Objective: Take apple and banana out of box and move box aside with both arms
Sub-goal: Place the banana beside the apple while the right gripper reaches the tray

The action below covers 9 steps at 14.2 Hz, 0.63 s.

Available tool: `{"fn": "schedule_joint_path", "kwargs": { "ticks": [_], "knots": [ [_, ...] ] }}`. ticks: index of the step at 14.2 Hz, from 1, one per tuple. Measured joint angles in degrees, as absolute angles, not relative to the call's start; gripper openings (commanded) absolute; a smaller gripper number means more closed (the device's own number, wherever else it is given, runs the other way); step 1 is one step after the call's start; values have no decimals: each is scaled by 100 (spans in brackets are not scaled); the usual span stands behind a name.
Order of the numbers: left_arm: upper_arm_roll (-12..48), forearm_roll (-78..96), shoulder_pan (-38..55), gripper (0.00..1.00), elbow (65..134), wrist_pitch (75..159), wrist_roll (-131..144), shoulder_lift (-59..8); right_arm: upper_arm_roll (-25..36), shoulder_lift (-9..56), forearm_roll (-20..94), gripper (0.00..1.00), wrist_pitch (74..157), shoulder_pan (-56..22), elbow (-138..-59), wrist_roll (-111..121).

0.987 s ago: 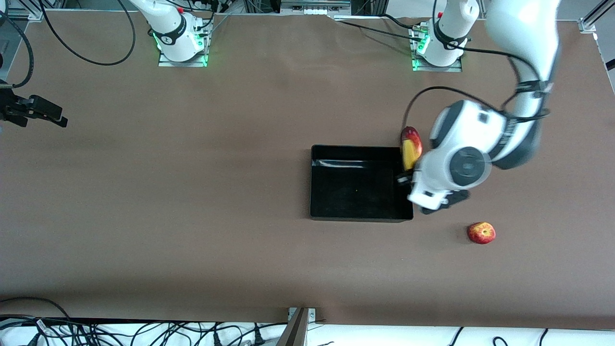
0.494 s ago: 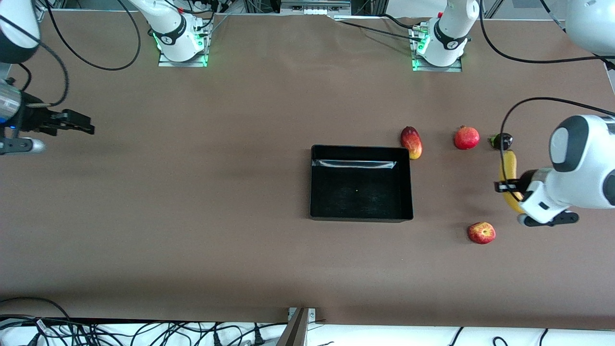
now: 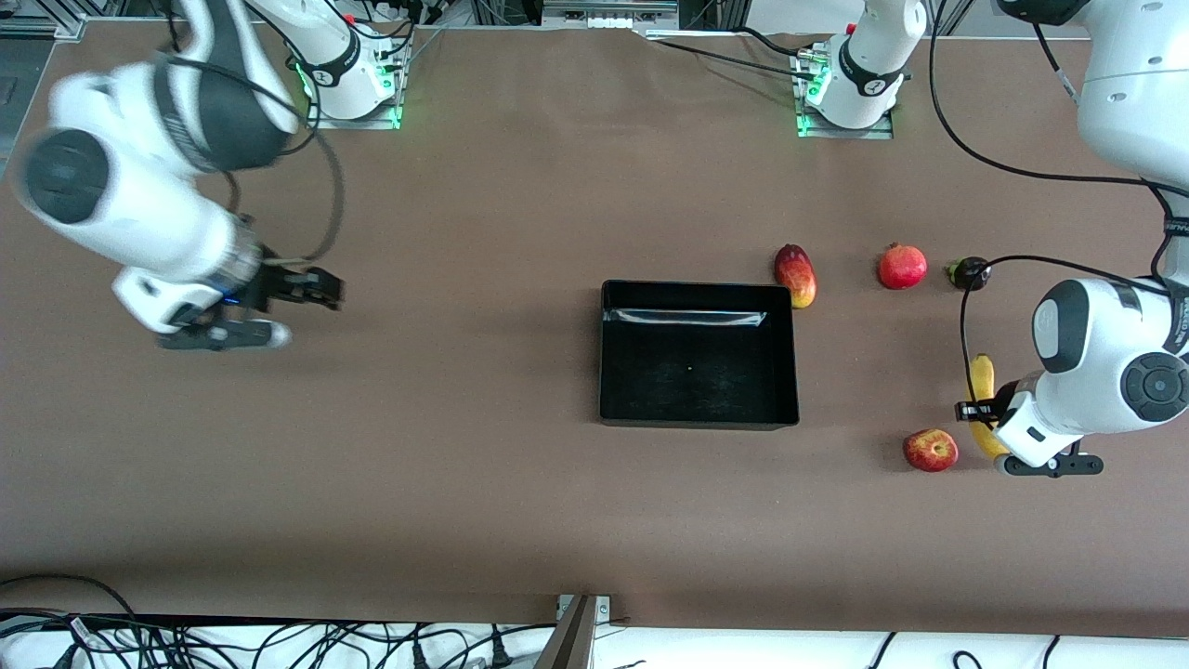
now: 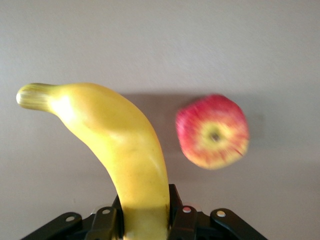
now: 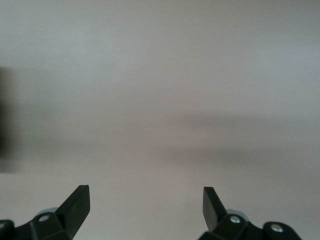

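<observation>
Two grippers stand at very different stages: the left gripper (image 3: 977, 410) is clamped around the lower part of the banana (image 3: 982, 401), while the right gripper (image 3: 311, 288) has its jaws spread wide with nothing between them. Taking the box (image 3: 699, 414) as the landmark, the left gripper hangs low over the table toward the left arm's end, well apart from the box, and the banana's long axis runs roughly along the line from the robots' bases to the front camera, its stem end pointing away from the fingers (image 4: 107, 220) in the left wrist view. Just beside the banana, on the side toward the box, lies the apple (image 3: 930, 450), resting on the table, a little nearer to the front camera than the box. So both fruits are out of the box, which looks bare inside. A mango (image 3: 796, 275) sits just at the box's corner farther from the front camera, with a pomegranate (image 3: 902, 266) and a small dark fruit (image 3: 969, 272) farther toward the left arm's end. Setting the banana down seems the step in hand. The right gripper is over bare table toward the right arm's end, well apart from the box, so the box lies between the two arms, neither of them close to it.
</observation>
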<state>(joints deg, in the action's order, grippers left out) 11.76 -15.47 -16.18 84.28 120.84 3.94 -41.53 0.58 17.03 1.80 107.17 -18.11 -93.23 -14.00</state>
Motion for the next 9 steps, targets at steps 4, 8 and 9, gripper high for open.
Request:
{"fn": "schedule_joint_path", "kwargs": {
  "ticks": [4,8,9],
  "knots": [
    [1046,-1618,-1652,0,8428,12901,394,-4410,45,2645,263,100,11740,-2817,-8760,-3135],
    [896,-1618,-1653,0,8419,13811,398,-4774,52,3435,262,100,12653,-3632,-8246,-4229],
    [858,-1618,-1654,0,8416,13921,398,-4854,55,3583,262,100,12858,-3760,-8212,-4279]
  ]
}}
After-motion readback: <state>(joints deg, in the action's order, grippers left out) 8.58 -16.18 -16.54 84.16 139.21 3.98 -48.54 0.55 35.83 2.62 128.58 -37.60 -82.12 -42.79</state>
